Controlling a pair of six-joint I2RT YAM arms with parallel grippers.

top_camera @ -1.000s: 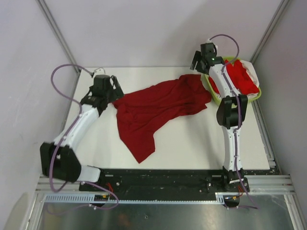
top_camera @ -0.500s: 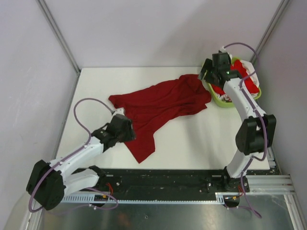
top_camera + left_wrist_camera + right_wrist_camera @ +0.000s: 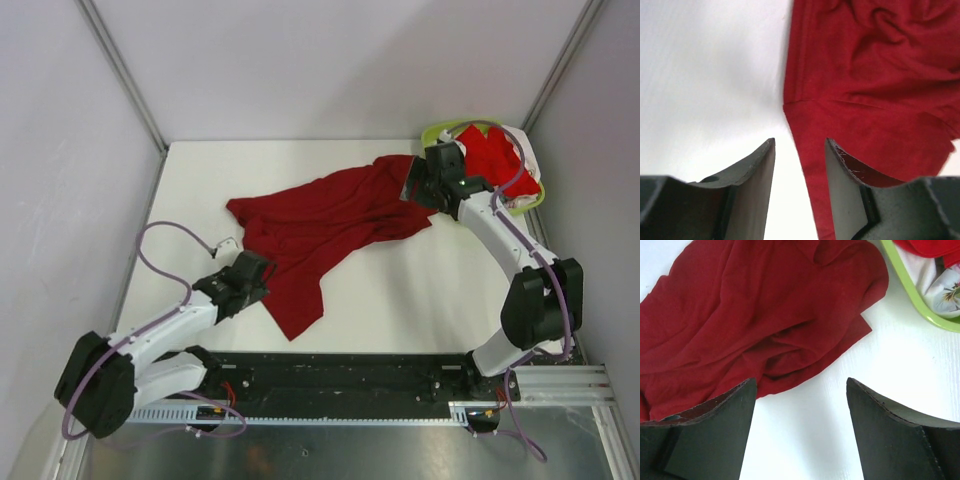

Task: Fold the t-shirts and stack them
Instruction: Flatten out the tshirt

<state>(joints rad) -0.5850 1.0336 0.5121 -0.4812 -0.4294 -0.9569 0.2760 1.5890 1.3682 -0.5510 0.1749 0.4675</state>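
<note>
I saw shirt (image 3: 330,225) running near edge to far-R corner, L gripper (image 3: 258,275) part-open astride its near hem, R gripper (image 3: 412,186) wide, empty, at far end.

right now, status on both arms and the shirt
Left fingers open over shirt edge. Right fingers open, empty, over its far end. Shirt unfolded, crumpled. Basket close beside right arm.

No legible text or labels anywhere.
</note>
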